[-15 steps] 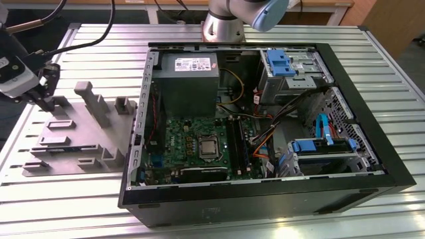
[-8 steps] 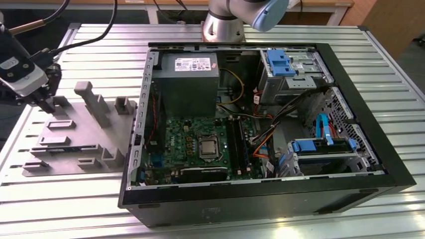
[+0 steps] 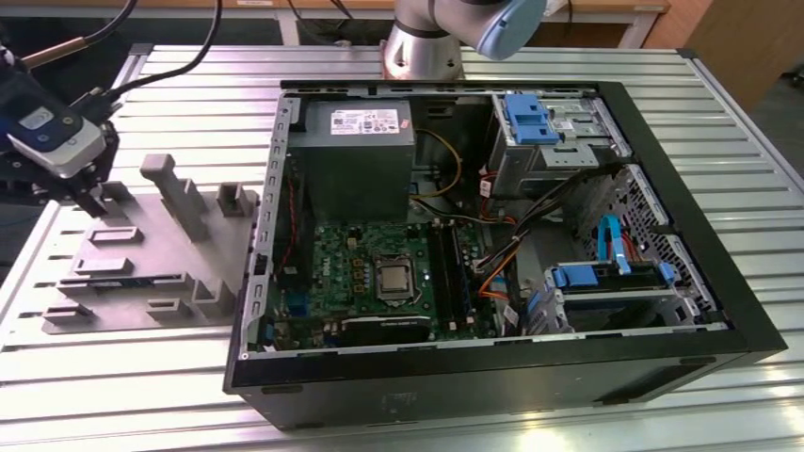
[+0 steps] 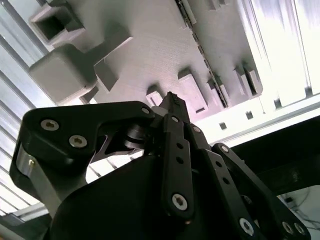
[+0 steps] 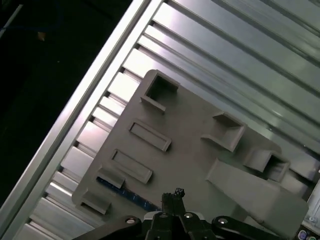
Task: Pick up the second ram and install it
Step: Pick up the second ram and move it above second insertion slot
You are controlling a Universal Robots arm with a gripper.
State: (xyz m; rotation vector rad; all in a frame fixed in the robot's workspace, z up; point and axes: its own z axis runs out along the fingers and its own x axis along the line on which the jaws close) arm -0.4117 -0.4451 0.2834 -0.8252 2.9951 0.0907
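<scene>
— What's the biggest thing to keep in mind here?

— The open computer case (image 3: pixel 503 391). It sits well apart from the gripper (image 3: pixel 96 205), off to one side across the slatted table (image 3: pixel 741 141). The work right now is at the grey fixture plate (image 3: pixel 151 254), directly beneath the gripper.

— And the gripper itself?

— It hangs above the plate without touching it. In both wrist views the fingertips (image 4: pixel 169 102) are pressed together with nothing between them.

— Where's the second ram (image 5: pixel 120 189)?

— On that plate, below the gripper and just off to one side of the tips, clear of them. In the first wrist view it's a thin dark blue strip. It seems to stand on edge in a narrow holder between two small blocks (image 5: pixel 111 177).

— So what makes a good pick-up?

— As I see it, the fingers must spread before they descend, a little wider than the board is thick. They should line up with the strip's long run and sit over its middle, so the stick lifts level. They should close on the flat faces, then draw straight up so the ends don't bind on the blocks.

— The risk?

— Tips that are shut could land on the top edge. An off-centre grip could also let the stick tilt in the holder.
</scene>
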